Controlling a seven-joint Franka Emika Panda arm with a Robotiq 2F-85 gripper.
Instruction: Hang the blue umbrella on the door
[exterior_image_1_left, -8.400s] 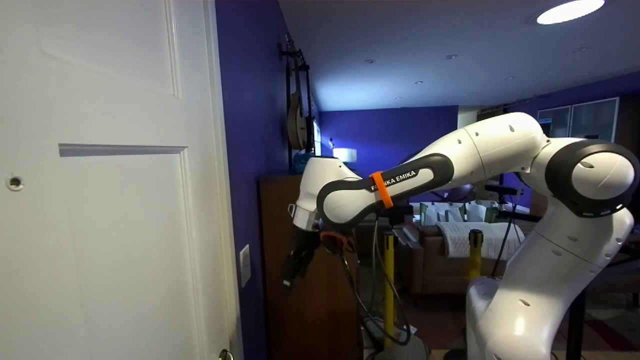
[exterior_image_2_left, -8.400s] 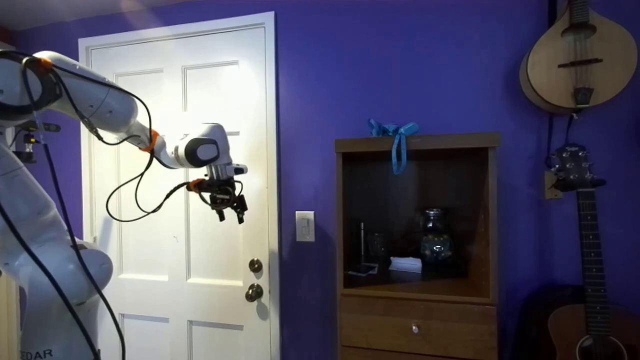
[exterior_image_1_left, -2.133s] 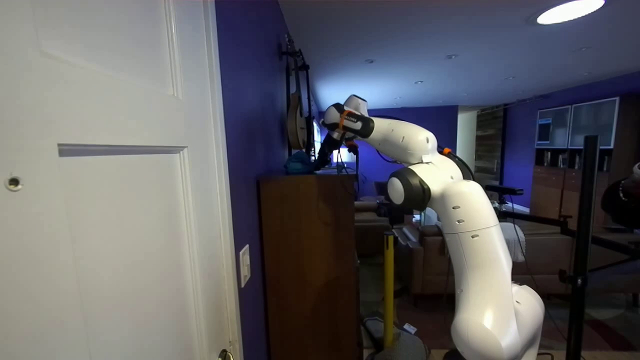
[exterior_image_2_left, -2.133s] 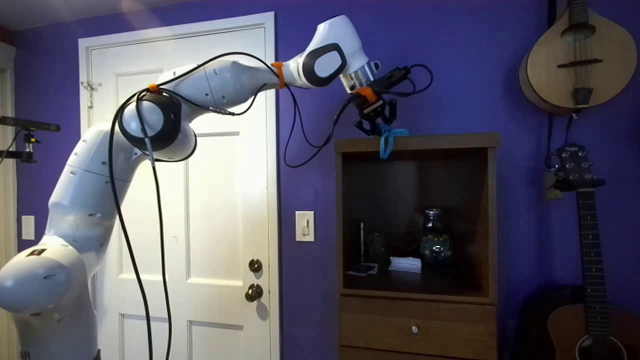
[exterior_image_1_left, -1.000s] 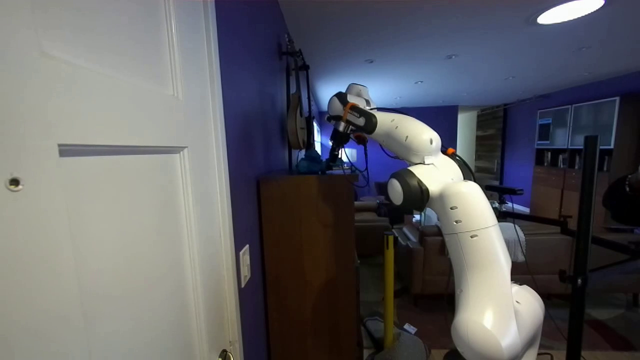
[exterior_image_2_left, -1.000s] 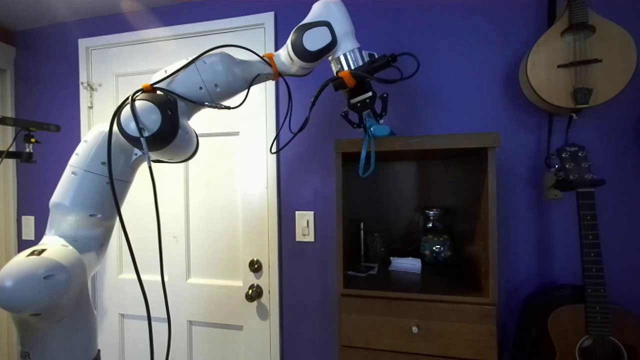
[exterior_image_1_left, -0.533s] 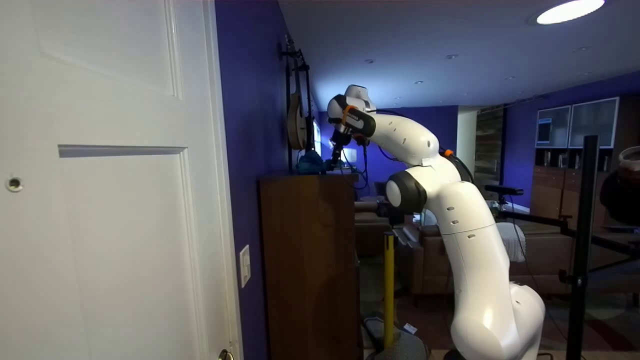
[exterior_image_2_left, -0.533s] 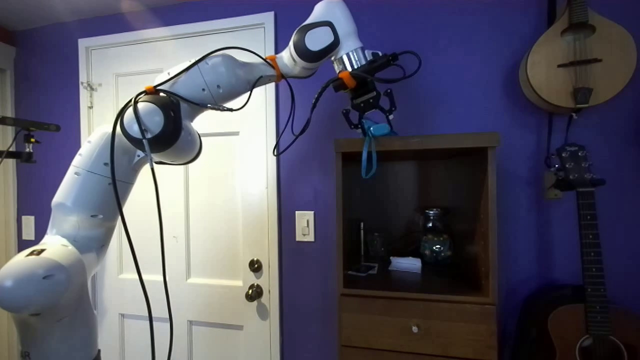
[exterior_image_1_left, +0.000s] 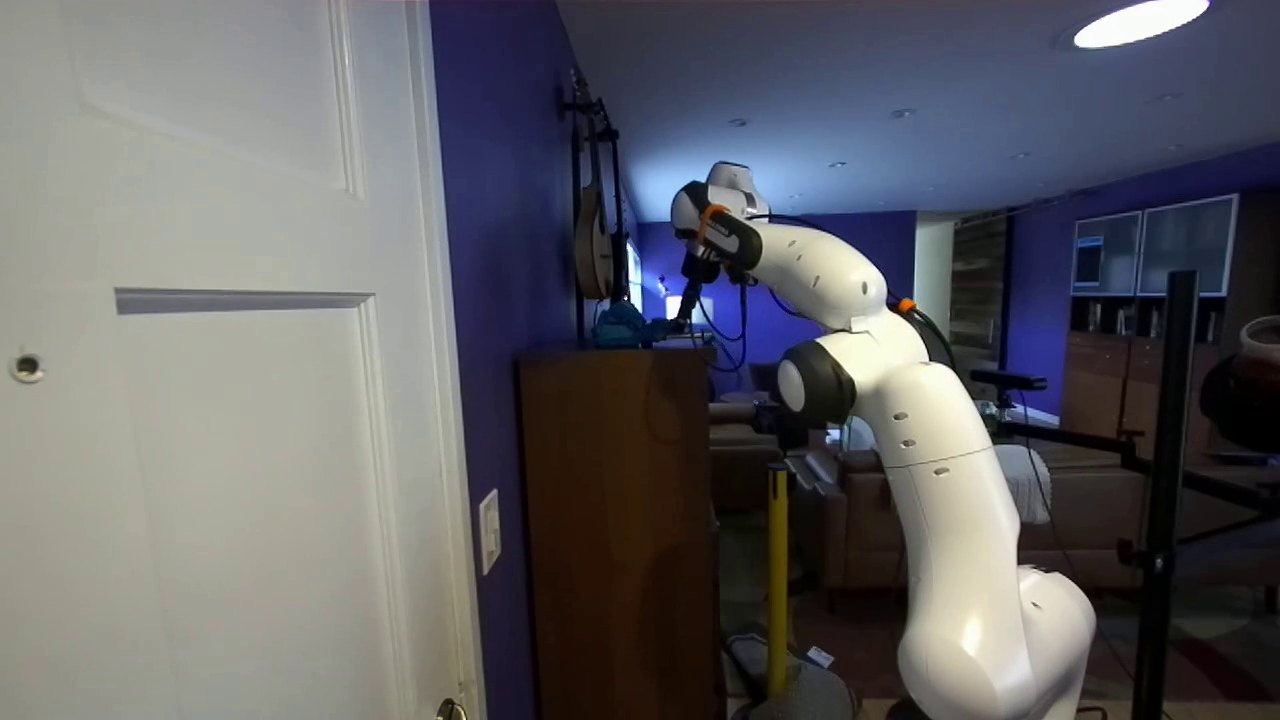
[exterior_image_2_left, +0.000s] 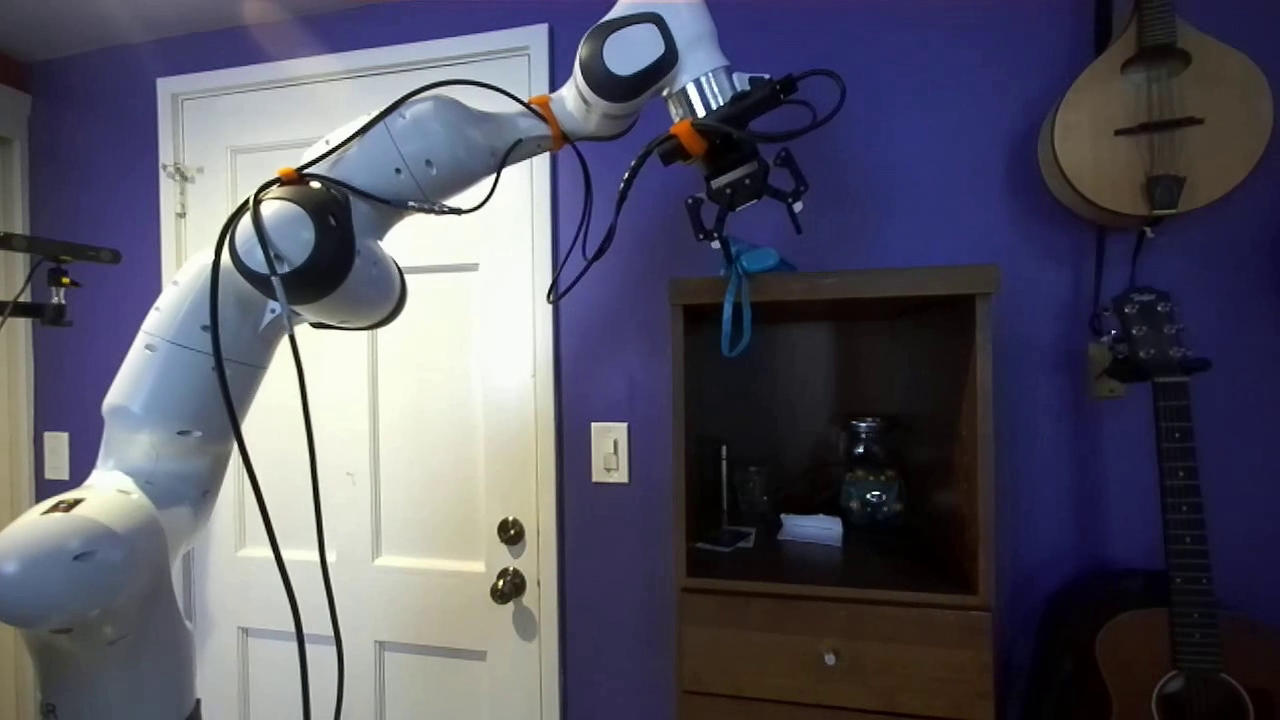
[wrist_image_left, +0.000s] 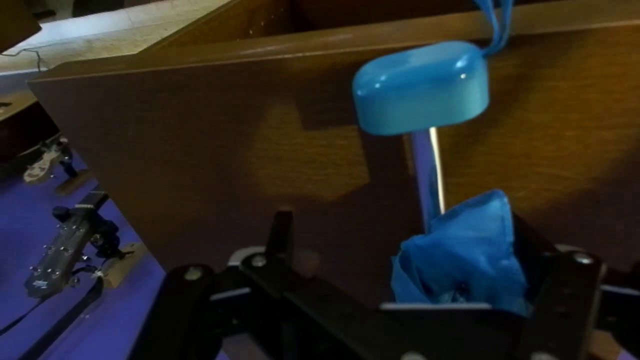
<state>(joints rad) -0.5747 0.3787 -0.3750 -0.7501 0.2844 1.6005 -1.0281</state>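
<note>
Near the front edge of the wooden cabinet (exterior_image_2_left: 880, 283), the Robotiq gripper (exterior_image_2_left: 757, 233) was spread wide, holding nothing. The blue umbrella (wrist_image_left: 428, 170) lay on top, toward the corner nearest the white panelled door (exterior_image_2_left: 430, 430), off-centre in the gripper's gap; closing so might push it, or pinch only loose fabric (wrist_image_left: 460, 255), which could slip during carrying.

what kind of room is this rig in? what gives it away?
Most likely a home living room, perhaps doubling as a music space: a brown sofa, plus an acoustic guitar and a mandolin-like instrument by the purple wall.
</note>
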